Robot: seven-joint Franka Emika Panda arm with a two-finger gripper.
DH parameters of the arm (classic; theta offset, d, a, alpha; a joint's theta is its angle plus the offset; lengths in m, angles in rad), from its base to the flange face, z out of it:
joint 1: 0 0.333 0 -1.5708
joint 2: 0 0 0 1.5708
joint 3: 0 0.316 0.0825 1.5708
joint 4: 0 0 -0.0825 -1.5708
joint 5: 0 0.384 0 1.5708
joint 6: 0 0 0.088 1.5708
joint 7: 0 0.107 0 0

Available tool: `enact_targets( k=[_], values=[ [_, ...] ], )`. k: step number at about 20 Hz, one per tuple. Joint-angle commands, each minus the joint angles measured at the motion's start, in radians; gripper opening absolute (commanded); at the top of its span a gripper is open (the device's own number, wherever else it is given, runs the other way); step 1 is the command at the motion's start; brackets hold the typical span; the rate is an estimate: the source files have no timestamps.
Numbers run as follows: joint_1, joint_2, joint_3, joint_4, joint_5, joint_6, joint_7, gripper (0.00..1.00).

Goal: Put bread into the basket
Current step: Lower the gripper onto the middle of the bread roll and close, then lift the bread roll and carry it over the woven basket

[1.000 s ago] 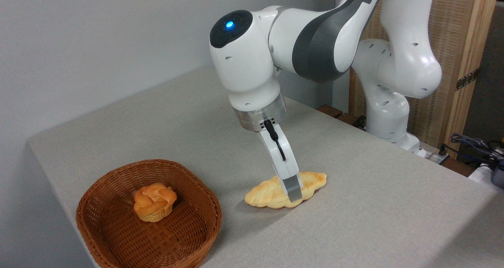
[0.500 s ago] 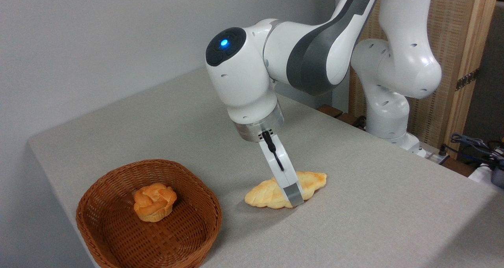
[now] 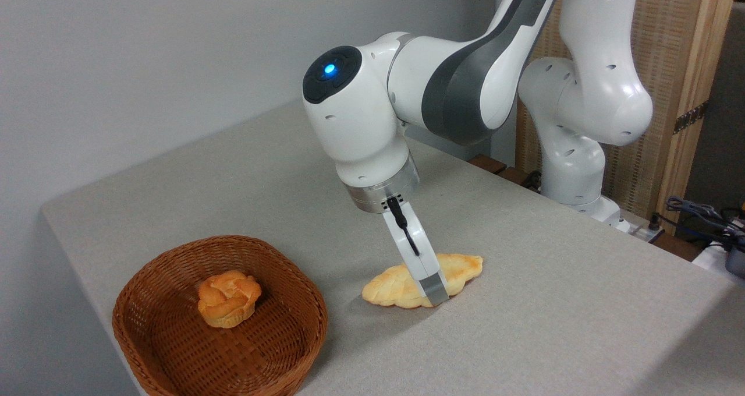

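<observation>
1. The camera view shows me reaching down from the upper right over a grey tabletop (image 3: 233, 169), my white arm (image 3: 465, 81) bent above it.
2. My jaws, the gripper (image 3: 432, 288), come down tilted onto the middle of the bread (image 3: 396, 285), with the near finger (image 3: 422, 265) crossing in front of the loaf.
3. I cannot tell whether my jaws are clenched on the bread or released around it, since the far finger is hidden behind the near one.
4. The bread lies flat on the tabletop, one pointed end toward the basket (image 3: 174, 338) and the toasted end toward the right.
5. The basket sits near the front left corner of the tabletop, apart from the bread.
6. A small round orange bun (image 3: 228, 298) rests inside the basket.
</observation>
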Motion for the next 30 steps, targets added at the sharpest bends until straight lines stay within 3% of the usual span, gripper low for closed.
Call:
enact_targets(
  k=[1, 17, 22, 24, 27, 30],
  values=[
    [-0.007, -0.002, 0.008, 0.004, -0.003, -0.010, 0.010, 0.34],
    [-0.009, -0.018, 0.002, 0.021, -0.003, -0.026, 0.010, 0.37],
    [-0.011, -0.035, -0.006, 0.211, -0.006, -0.160, 0.010, 0.38],
    [-0.011, -0.031, -0.015, 0.268, -0.042, -0.162, 0.004, 0.38],
    [-0.009, -0.009, -0.015, 0.309, -0.100, -0.114, -0.012, 0.38],
    [-0.020, 0.023, -0.032, 0.331, -0.111, 0.037, -0.178, 0.38]
  ],
)
